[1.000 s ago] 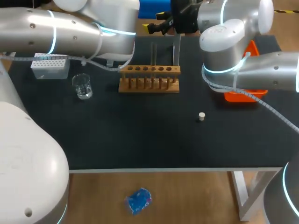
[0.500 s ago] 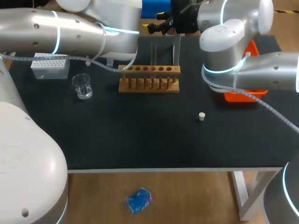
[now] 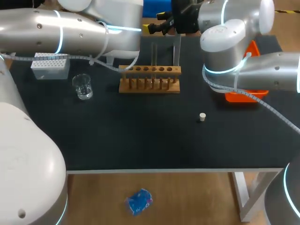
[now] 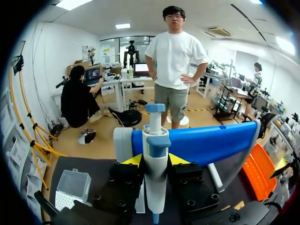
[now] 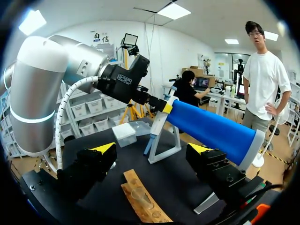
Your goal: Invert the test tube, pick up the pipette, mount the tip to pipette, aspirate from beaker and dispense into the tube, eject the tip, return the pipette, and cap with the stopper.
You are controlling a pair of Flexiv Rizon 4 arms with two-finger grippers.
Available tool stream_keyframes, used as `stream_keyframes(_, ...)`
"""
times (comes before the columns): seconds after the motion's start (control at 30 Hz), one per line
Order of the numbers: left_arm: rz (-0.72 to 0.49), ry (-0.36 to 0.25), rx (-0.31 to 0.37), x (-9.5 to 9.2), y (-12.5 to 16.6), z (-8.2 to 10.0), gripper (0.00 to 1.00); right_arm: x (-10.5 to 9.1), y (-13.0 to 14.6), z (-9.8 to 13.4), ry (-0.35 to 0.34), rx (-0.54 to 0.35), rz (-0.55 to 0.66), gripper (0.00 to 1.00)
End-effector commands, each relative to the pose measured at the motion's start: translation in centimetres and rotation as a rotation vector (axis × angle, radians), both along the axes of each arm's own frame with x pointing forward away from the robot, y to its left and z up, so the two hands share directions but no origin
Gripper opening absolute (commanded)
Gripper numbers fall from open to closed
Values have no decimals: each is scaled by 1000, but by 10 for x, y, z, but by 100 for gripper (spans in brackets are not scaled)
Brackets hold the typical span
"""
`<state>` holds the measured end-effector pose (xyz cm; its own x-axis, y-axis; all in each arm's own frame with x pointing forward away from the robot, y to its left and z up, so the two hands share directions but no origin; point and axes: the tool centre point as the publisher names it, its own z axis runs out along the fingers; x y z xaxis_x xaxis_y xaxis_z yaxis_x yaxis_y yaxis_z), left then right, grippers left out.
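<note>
My left gripper (image 4: 155,160) is shut on the white and blue pipette (image 4: 157,140), which stands upright between its yellow tips. In the right wrist view, the pipette (image 5: 158,123) is against a white stand (image 5: 165,149) at the back of the table, with the left gripper (image 5: 165,108) on its upper part. My right gripper (image 5: 152,149) stands open and empty above the wooden rack (image 5: 143,199). One clear tube stands upright in the rack (image 3: 150,79). The beaker (image 3: 83,86), tip box (image 3: 50,65) and white stopper (image 3: 202,116) rest on the black table.
A large blue bar at the back is part of the stand. An orange bin (image 3: 243,93) sits at the right, partly under my right arm. My left arm (image 3: 70,33) spans the back left above the tip box.
My left arm has shifted slightly to the right at the back of the table. The right arm and the things on the table have not moved.
</note>
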<state>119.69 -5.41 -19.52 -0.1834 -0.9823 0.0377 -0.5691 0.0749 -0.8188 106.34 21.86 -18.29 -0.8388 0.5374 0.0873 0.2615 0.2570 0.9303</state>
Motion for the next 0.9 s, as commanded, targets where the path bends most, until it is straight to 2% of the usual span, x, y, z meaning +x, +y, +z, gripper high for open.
stream_keyframes(0.03, 3, 5, 0, 1, 0, -3, 0, 0, -1, 0, 1, -1, 2, 100)
stream_keyframes(0.53, 18, 12, -18, -9, 0, -8, 0, 0, -1, 0, 1, -1, 2, 100)
stream_keyframes(0.57, 18, 12, -19, -10, -1, -8, 25, 0, -1, 0, 1, -1, 2, 100)
stream_keyframes(0.6, 19, 11, -20, -10, -1, -8, 39, 0, -1, 0, 1, -1, 2, 100)
stream_keyframes(0.67, 19, 10, -23, -11, -1, -8, 46, 0, -1, 0, 1, -1, 2, 100)
stream_keyframes(0.7, 20, 10, -25, -12, -1, -8, 68, 0, -1, 0, 1, -1, 2, 100)
stream_keyframes(0.73, 21, 10, -26, -13, -2, -8, 98, 0, -1, 0, 1, -1, 2, 100)
stream_keyframes(0.9, 24, 9, -30, -16, -2, -7, 100, 0, -1, 0, 1, -1, 2, 100)
